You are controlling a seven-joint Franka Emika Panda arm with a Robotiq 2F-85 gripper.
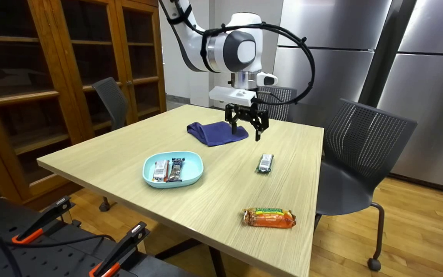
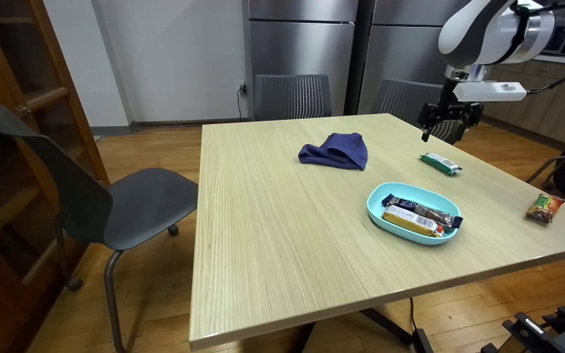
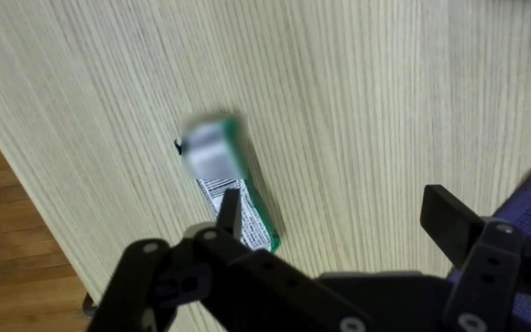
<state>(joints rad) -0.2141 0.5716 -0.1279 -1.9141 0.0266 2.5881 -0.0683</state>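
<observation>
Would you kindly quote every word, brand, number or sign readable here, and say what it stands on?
Nothing reads with certainty.
Orange wrapped snack pack: possibly "NATURE VALLEY", too blurred to confirm.
Green-and-white wrapped bar: barcode and fine print, too small.
Yellow-and-white wrapped bar, blue-and-silver wrapped bar: print too small.
Black-and-orange clamps: labels too small.

2 exterior views share the table [image 1: 225, 181], facing steel doors [image 1: 340, 77]; nearer, the wrist view looks down.

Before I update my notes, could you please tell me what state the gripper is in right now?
Gripper: open, holding nothing, jaws wide apart; the green-wrapped bar lies on the table.
</observation>
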